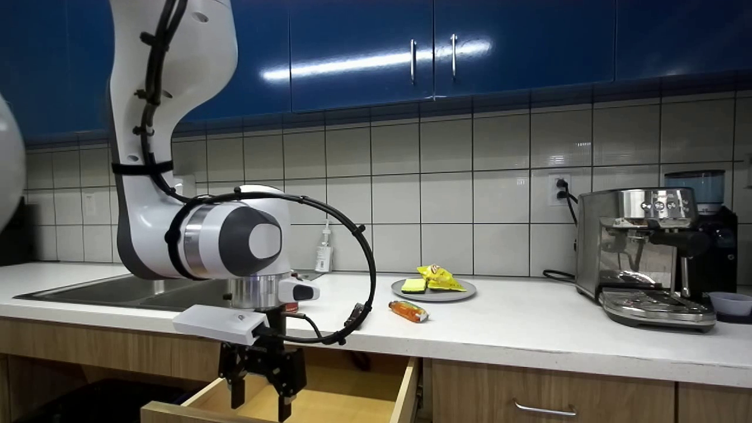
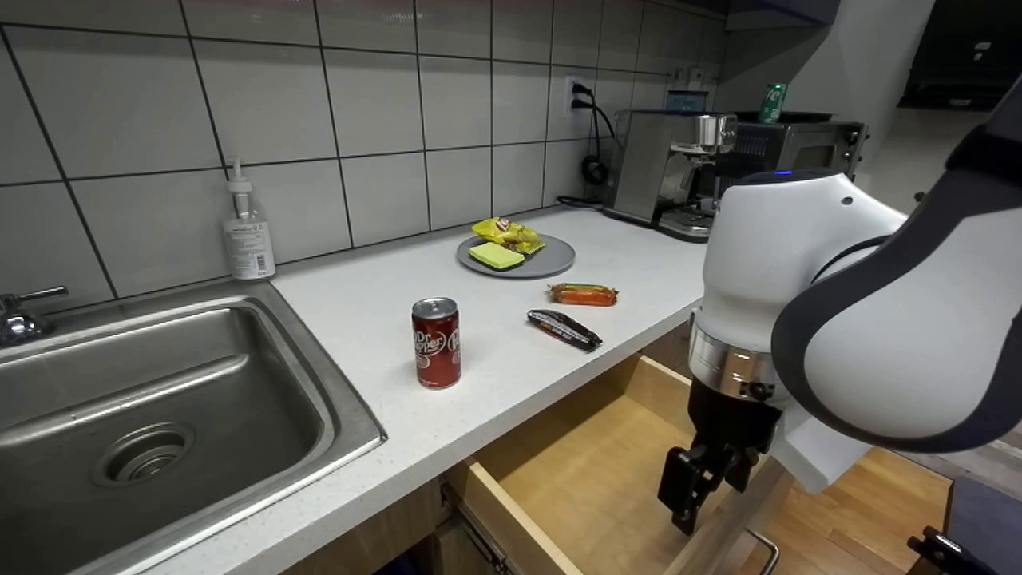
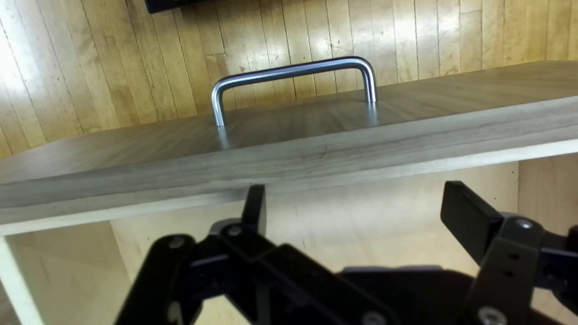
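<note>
Beneath the white surface [image 2: 359, 303], the drawer [image 2: 591, 455] stands open. Working over it calls for slow moves that spare its front panel [image 3: 289, 164]. The end effector [image 1: 261, 405] hangs near that panel, fingers [image 3: 469, 216] wide apart, nothing between them; contact is unclear. The handle [image 3: 293, 71] faces outward.

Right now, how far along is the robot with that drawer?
Done, it seems: the pale-sided wooden drawer stands open. In hand: nothing; the black two-fingered end effector hangs open and empty over the drawer. Left, perhaps: pushing the drawer shut, as its bent silver metal handle sits out over the wooden floor, untouched.
</note>
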Tool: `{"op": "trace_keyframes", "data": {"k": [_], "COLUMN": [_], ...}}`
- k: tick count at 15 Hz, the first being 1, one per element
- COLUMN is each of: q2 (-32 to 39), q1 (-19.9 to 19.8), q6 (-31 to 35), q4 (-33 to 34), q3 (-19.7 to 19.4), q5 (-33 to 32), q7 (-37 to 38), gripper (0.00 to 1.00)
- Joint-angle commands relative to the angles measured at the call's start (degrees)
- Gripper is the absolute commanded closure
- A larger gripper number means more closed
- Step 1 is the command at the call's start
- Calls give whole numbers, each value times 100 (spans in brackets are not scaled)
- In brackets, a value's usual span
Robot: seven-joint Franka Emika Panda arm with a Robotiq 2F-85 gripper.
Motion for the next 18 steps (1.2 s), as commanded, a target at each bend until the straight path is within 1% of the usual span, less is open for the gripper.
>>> {"op": "trace_keyframes", "data": {"k": [1, 6, 13, 18], "q2": [-386, -614, -1102, -1436], "q1": [3, -44, -149, -258], "q6": [-113, -236, -467, -959], "q4": [-296, -386, -264, -4], "q3": [7, 41, 68, 95], "q5": [-95, -48, -84, -49], "q7": [231, 209, 165, 65], "gripper": [0, 0, 0, 0]}}
